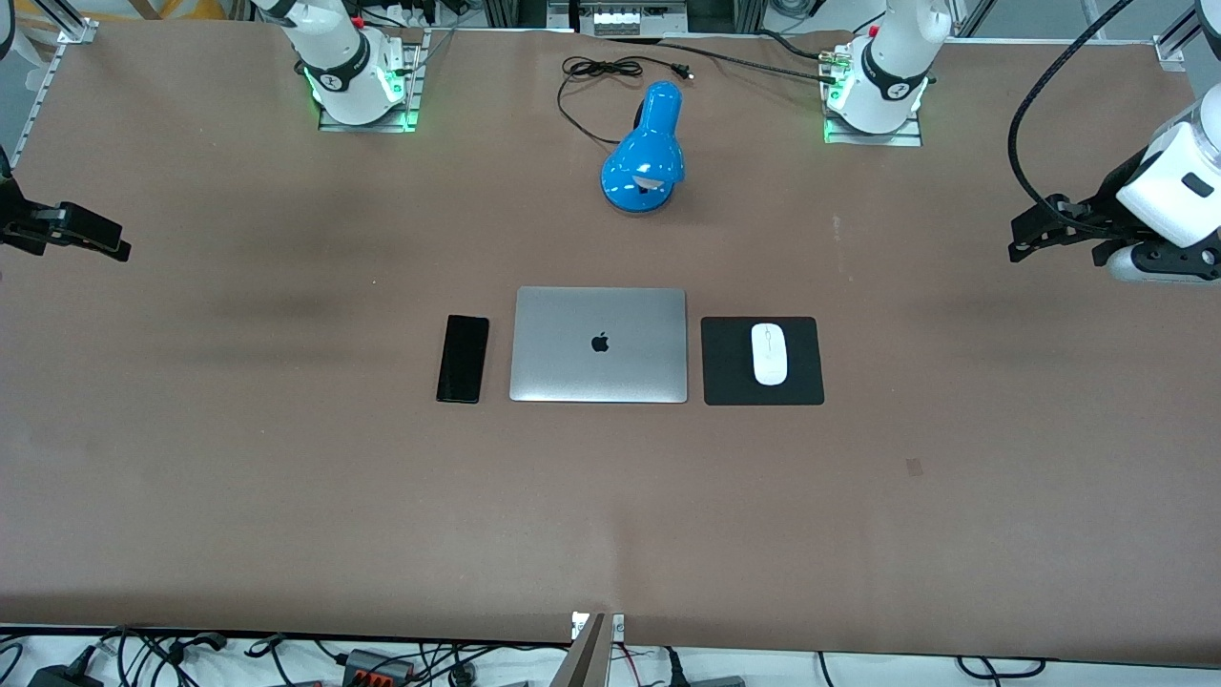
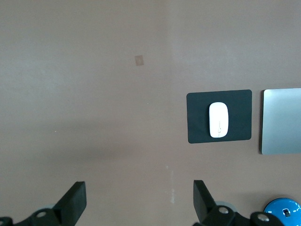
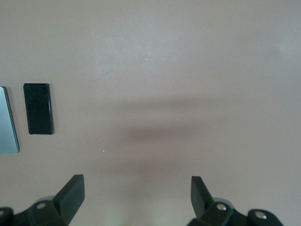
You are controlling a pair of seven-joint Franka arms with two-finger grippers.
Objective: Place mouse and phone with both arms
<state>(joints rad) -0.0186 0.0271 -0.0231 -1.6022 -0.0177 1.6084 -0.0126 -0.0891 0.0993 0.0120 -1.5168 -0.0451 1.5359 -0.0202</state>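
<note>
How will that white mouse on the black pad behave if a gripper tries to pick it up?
The mouse looks smooth and domed, so fingers may slip off its curved top. It seems small and probably light. Lying flat on the mouse pad, it likely won't roll; the pad might shift if pushed.

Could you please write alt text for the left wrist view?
The left gripper, fingers open, is over bare brown table. The white mouse lies on a black mouse pad, beside the grey laptop.

white mouse (image 1: 769, 354) with grey centre line, black phone (image 1: 463, 359), black mouse pad (image 1: 725, 372), silver laptop (image 1: 572, 353), blue lamp (image 1: 647, 148), brown table (image 1: 286, 477)
</note>
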